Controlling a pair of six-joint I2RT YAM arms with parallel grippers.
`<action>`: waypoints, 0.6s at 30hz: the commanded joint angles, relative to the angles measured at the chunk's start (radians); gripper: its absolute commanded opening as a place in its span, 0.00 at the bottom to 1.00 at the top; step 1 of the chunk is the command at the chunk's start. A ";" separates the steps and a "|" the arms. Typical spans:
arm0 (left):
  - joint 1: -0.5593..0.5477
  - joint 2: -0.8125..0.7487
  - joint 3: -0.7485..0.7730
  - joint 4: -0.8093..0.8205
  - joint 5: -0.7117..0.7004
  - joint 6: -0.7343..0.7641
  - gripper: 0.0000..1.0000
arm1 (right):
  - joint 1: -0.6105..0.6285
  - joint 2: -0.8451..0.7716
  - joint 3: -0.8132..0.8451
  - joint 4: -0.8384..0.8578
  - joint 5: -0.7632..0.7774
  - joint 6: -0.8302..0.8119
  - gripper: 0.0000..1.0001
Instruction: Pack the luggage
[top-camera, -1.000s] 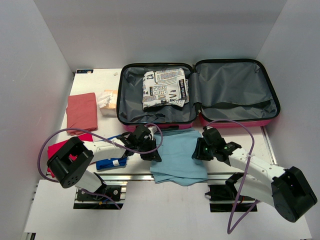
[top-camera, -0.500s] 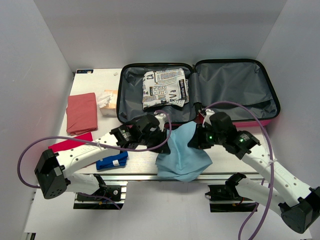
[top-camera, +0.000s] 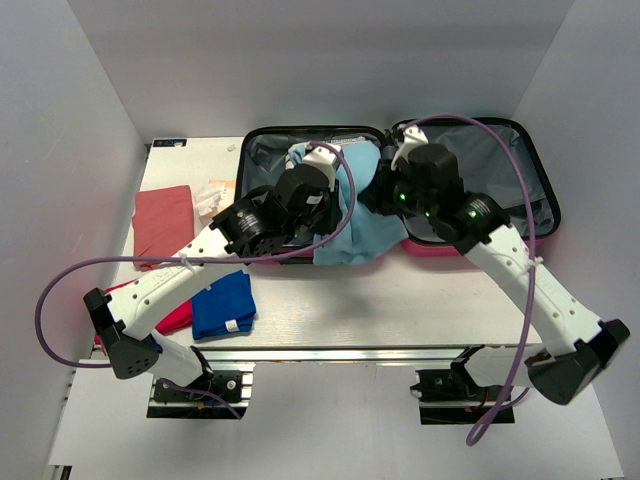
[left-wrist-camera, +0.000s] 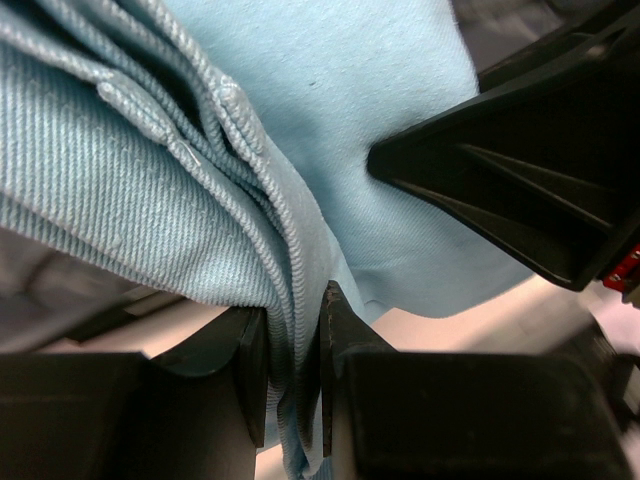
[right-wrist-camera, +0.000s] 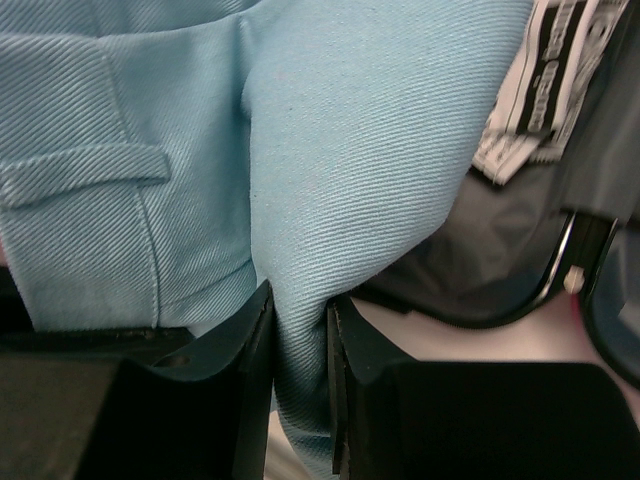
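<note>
Luggage (top-camera: 505, 175) lies open and flat at the far side of the table (top-camera: 400, 300), both grey-lined halves facing up.

- Left gripper (left-wrist-camera: 293, 380): jaws clamped on a bunched fold of the light blue garment (top-camera: 350, 225). Right gripper (right-wrist-camera: 300, 370): jaws pinched on another fold of the same garment, next to a pocket flap.
- Two-point hold looks deliberate. It keeps the cloth spread between the arms rather than balled up, so it can go down flat.
- Both grippers hang over the luggage's left half, near the centre hinge. The garment drapes from them, and its lower edge hangs over the near rim of the luggage, clear of the table.
- Left half of the luggage: a folded black-and-white printed cloth (right-wrist-camera: 520, 110) sits on the lining, mostly hidden under the garment and arms.
- Right half of the luggage: grey lining with a strap across it; the right arm blocks part of it.
- Left of the luggage: a red cloth (top-camera: 163, 222) and a small pale packet (top-camera: 213, 200) just beside the shell. Nearer than the luggage, to the left: a dark blue cloth (top-camera: 222, 303).
- Judgement: placing step in hand; the hanging edge needs to go inside before release.
</note>
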 joint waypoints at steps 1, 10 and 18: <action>-0.002 0.008 0.102 0.078 -0.196 0.069 0.00 | 0.004 0.068 0.114 0.149 0.064 -0.022 0.00; 0.258 0.373 0.421 0.050 -0.158 0.164 0.00 | -0.086 0.371 0.332 0.160 0.110 -0.045 0.00; 0.420 0.504 0.461 0.129 0.054 0.162 0.00 | -0.212 0.654 0.517 0.144 -0.022 -0.044 0.00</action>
